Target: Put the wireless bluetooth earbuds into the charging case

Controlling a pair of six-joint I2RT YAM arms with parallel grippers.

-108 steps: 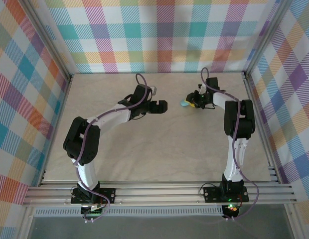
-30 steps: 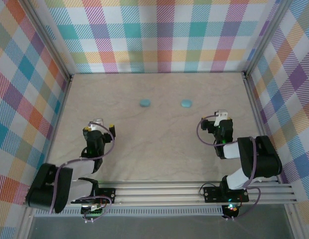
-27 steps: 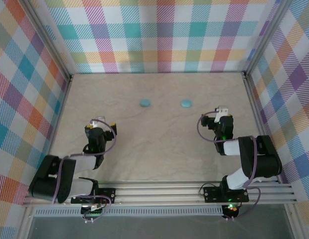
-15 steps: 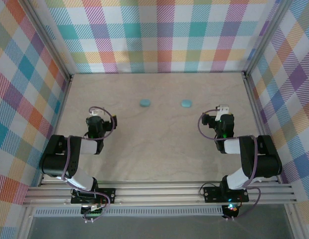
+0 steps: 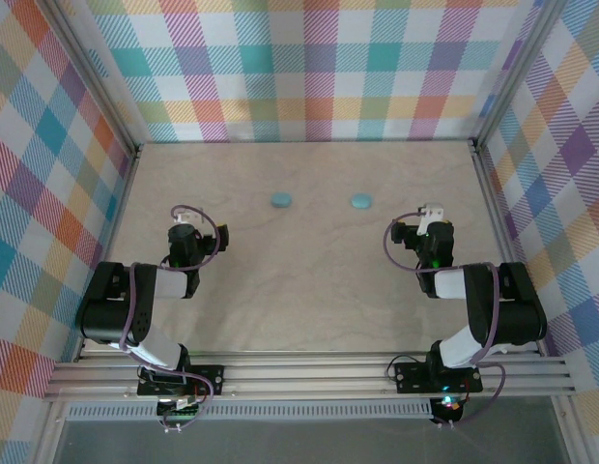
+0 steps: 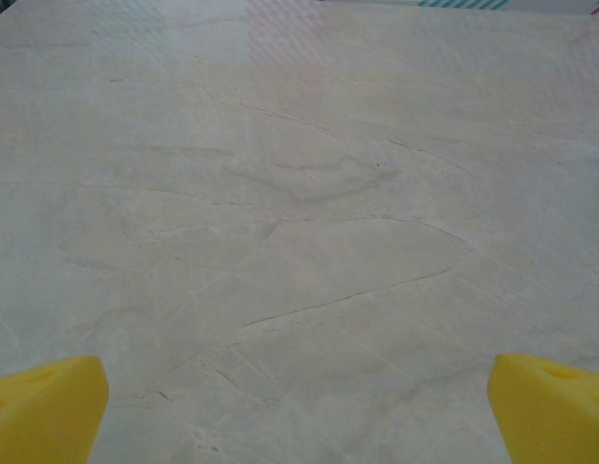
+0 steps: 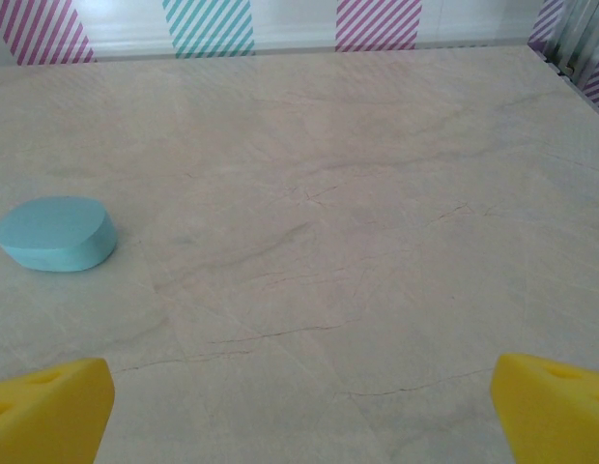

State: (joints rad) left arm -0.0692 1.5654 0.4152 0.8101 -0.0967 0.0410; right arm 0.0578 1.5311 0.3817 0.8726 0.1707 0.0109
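Two closed, rounded teal charging cases lie on the marble table toward the back: the left case (image 5: 281, 199) and the right case (image 5: 360, 200). The right wrist view has the right case (image 7: 56, 233) ahead and to the left. No earbuds are visible; they are hidden or out of view. My left gripper (image 5: 189, 232) (image 6: 298, 414) hovers low over bare table, its yellow fingertips (image 6: 43, 406) wide apart and open, holding nothing. My right gripper (image 5: 426, 226) (image 7: 299, 414) is likewise open and empty, with its yellow fingertips (image 7: 553, 406) at the frame corners, well short of the case.
Plaid walls and aluminium rails (image 5: 309, 372) enclose the table. Both arms are folded back near their bases (image 5: 179, 377), with purple cables looping over them. The table (image 5: 309, 280) between the grippers and the cases is bare marble.
Both arms pulled back from the cases toward the near side, leaving the cases closed on the table. In the last second the left gripper shifted slightly toward the back; the right barely moved.
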